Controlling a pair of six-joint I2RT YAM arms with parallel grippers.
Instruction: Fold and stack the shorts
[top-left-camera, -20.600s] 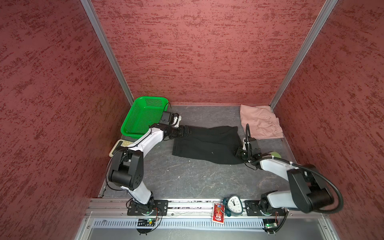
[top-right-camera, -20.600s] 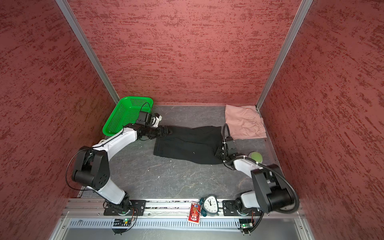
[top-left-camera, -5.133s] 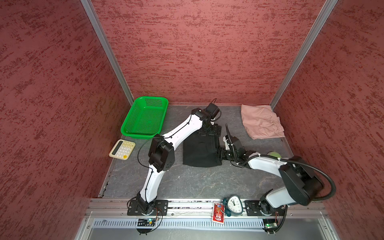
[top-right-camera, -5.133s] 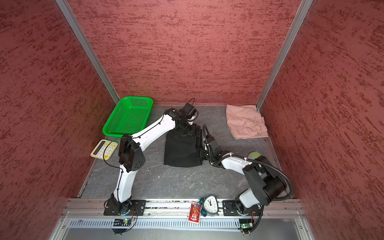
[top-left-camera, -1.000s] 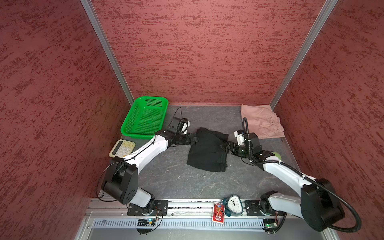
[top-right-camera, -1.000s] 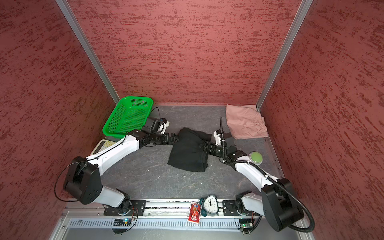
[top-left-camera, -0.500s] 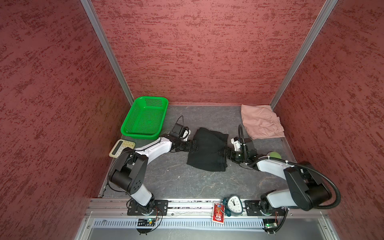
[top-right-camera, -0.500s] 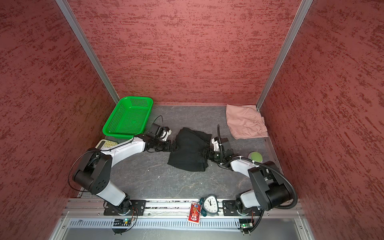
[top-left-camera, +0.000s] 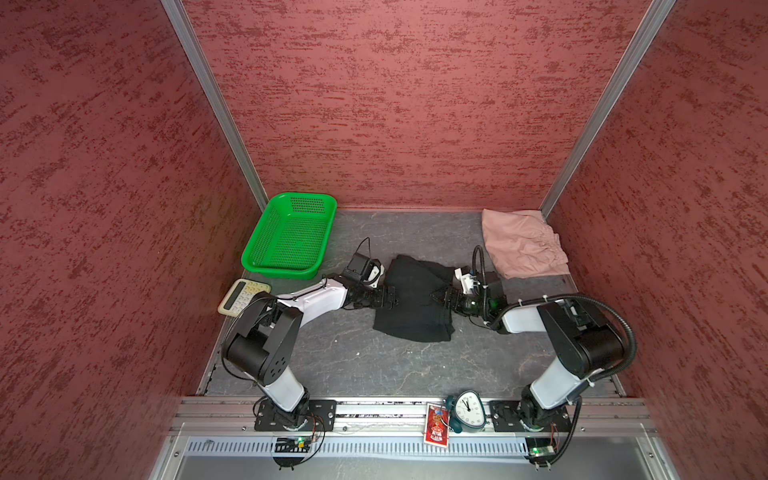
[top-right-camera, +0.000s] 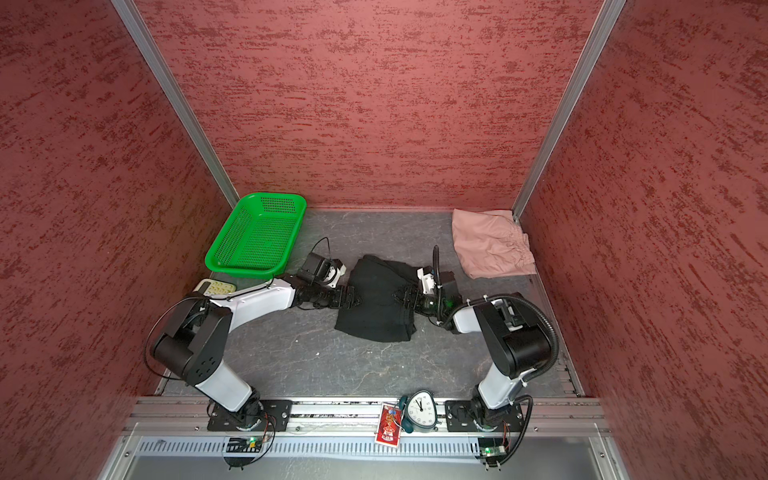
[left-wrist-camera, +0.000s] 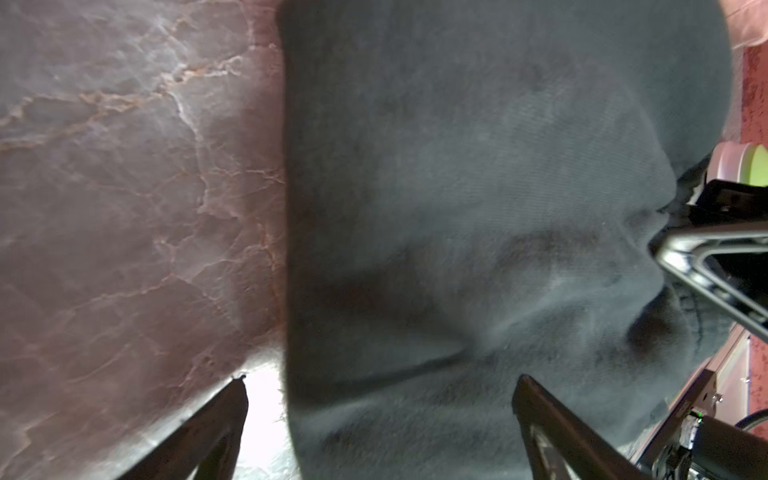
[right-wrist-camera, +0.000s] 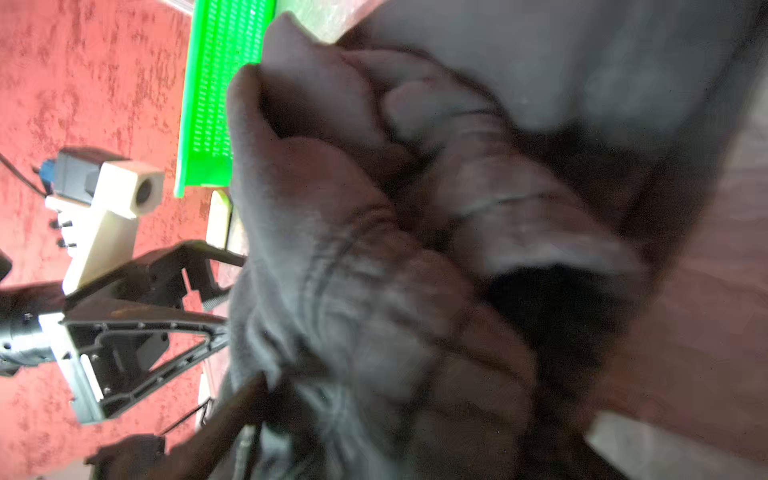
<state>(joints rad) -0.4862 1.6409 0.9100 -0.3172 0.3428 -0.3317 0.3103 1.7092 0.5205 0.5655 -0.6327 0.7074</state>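
The bare desk (top-left-camera: 374, 365) fills the lower middle of both top views. Just above it lie the black shorts (top-left-camera: 411, 311), a folded bundle whose long axis runs up and down the frame. The two arms flank it at mid-length. The left pincer (top-left-camera: 388, 298) touches its left edge, and the left wrist view shows the jaws spread wide, one over bare desk and one over the cloth. The right pincer (top-left-camera: 441, 297) sits on the right edge amid bunched cloth. The right wrist view is too blurred to tell whether it pinches the cloth or stands apart. Farther up, a green basket (top-left-camera: 286, 268) sits at the upper left of the desk, and the pink shorts (top-left-camera: 519, 249) lie in the upper right corner, near the black pair but not touching. For stacking, the black bundle would likely have to travel up and to the right. The right arm is the nearer one to that corner.
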